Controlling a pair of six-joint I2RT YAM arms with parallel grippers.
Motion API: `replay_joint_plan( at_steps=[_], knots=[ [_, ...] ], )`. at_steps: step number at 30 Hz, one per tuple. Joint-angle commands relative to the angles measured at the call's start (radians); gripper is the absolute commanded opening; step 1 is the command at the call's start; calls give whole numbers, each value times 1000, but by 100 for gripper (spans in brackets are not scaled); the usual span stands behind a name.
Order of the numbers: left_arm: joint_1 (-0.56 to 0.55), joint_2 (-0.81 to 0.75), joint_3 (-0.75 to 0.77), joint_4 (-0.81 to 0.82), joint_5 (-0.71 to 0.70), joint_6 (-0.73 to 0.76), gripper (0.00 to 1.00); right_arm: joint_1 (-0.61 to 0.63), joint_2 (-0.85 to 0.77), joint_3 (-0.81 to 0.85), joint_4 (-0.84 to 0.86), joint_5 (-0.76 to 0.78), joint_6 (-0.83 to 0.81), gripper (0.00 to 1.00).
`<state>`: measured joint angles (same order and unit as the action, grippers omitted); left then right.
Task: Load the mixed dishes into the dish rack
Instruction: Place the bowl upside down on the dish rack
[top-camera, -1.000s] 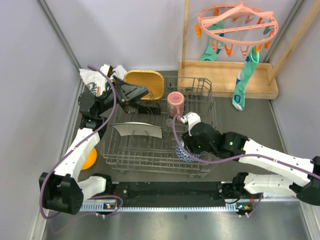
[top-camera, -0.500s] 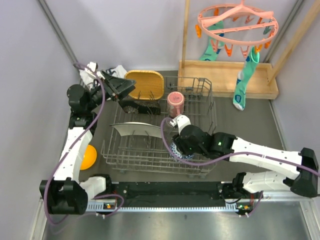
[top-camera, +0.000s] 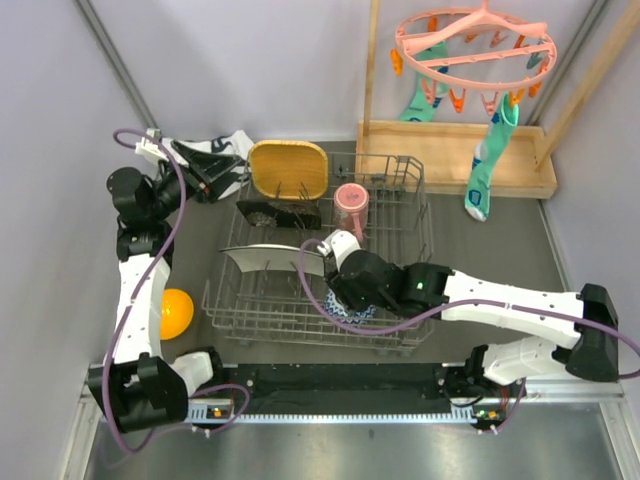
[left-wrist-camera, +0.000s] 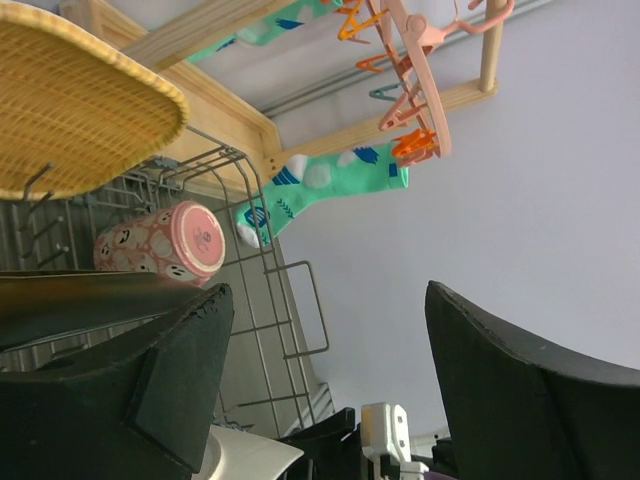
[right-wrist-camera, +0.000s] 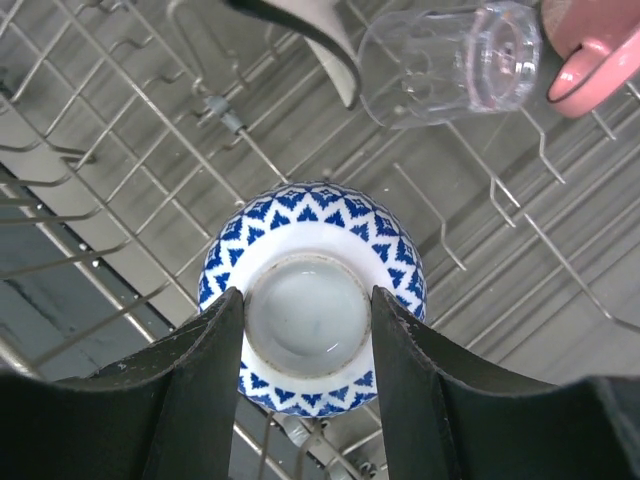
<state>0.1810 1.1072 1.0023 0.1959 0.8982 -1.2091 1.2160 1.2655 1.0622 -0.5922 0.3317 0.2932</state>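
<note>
The dish rack (top-camera: 400, 215) stands mid-table. In it are the yellow wooden plate (top-camera: 288, 168) upright at the back, the black floral plate (top-camera: 272, 213), the pale plate (top-camera: 272, 260) and the pink cup (top-camera: 350, 203). My right gripper (top-camera: 340, 290) is low in the rack's front part, shut on the foot ring of the upside-down blue-white bowl (right-wrist-camera: 310, 225), fingers (right-wrist-camera: 195, 400) either side. The clear glass (right-wrist-camera: 450, 65) lies on the wires beyond it. The orange bowl (top-camera: 176, 312) sits on the table left of the rack. My left gripper (top-camera: 215, 172) is open and empty, raised at the rack's back left corner.
A white printed cloth (top-camera: 225, 145) lies behind the left gripper. A wooden tray (top-camera: 450, 150) stands at the back right under a pink peg hanger (top-camera: 475, 45) with teal socks (top-camera: 485, 170). Grey walls close in on both sides. The rack's prongs (right-wrist-camera: 430, 215) stand around the bowl.
My left arm has swung back and left, away from the black plate in the rack. My right gripper has moved left along the rack's front with the bowl.
</note>
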Motion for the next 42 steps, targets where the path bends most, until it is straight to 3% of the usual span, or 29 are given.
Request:
replay_joint_plan(
  at_steps=[1, 30, 42],
  knots=[
    [40, -40, 41, -32, 27, 43, 82, 42, 23, 88, 80, 21, -15, 0],
    [60, -44, 24, -38, 15, 45, 83, 120, 104, 186, 89, -8, -34, 0],
    [63, -46, 10, -23, 21, 34, 83, 209, 112, 245, 38, 1, -31, 0]
  ],
)
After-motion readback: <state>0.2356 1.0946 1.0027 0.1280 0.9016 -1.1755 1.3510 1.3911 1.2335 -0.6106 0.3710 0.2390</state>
